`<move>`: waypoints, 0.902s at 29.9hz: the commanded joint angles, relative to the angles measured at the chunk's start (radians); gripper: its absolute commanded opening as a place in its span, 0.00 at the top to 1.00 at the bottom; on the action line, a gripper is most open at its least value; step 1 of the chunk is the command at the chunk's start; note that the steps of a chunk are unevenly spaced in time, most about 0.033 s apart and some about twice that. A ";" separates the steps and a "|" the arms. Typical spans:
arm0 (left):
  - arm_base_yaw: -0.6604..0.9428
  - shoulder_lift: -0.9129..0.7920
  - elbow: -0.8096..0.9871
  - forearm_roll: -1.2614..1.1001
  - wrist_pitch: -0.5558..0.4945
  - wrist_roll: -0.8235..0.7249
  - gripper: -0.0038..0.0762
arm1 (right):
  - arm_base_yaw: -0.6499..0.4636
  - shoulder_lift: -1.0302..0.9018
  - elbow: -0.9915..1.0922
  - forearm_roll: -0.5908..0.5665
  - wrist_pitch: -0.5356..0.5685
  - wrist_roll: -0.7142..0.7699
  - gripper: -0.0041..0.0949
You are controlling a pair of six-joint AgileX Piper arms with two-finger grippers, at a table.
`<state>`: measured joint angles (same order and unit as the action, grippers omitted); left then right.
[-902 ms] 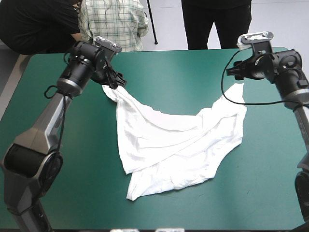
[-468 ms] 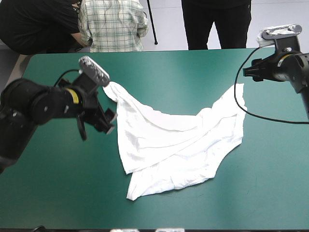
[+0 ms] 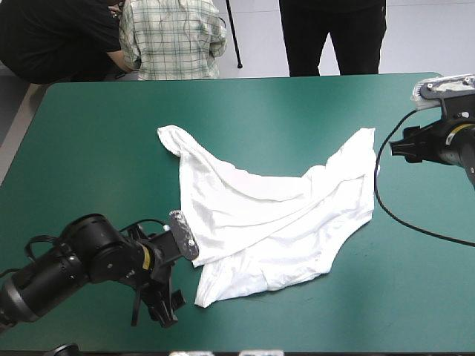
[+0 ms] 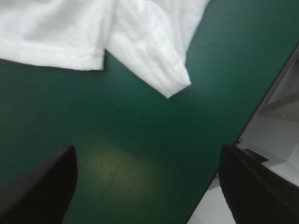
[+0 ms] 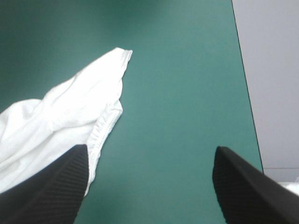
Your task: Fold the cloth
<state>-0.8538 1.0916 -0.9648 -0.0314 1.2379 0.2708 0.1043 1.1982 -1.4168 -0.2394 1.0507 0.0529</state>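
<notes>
White, rumpled, your one T-shirt point(image 3: 274, 215) lies spread out. Your left gripper point(image 4: 145, 148) and right gripper point(image 5: 150, 147) both stand fingers apart.

No writing, label, brand, number or sign can be read anywhere in these views, neither on the table nor on anything lying on it.
</notes>
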 commanded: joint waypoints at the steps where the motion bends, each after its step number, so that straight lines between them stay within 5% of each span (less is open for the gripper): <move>1: -0.076 0.027 0.045 -0.035 -0.097 -0.008 0.21 | -0.007 -0.021 0.023 -0.026 -0.059 0.008 0.25; 9: -0.144 0.186 0.082 -0.069 -0.261 -0.013 0.21 | -0.007 -0.010 0.026 -0.023 -0.080 0.008 0.26; 21: -0.142 0.432 0.082 -0.069 -0.324 -0.013 0.22 | -0.007 0.010 0.026 -0.039 -0.088 0.006 0.28; 27: -0.142 0.497 0.083 -0.103 -0.309 -0.012 0.56 | -0.007 0.052 0.026 -0.029 -0.087 0.006 0.28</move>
<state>-0.9920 1.5459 -0.8956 -0.0503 0.9728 0.2533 0.1043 1.2470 -1.3650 -0.2562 1.0163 0.0606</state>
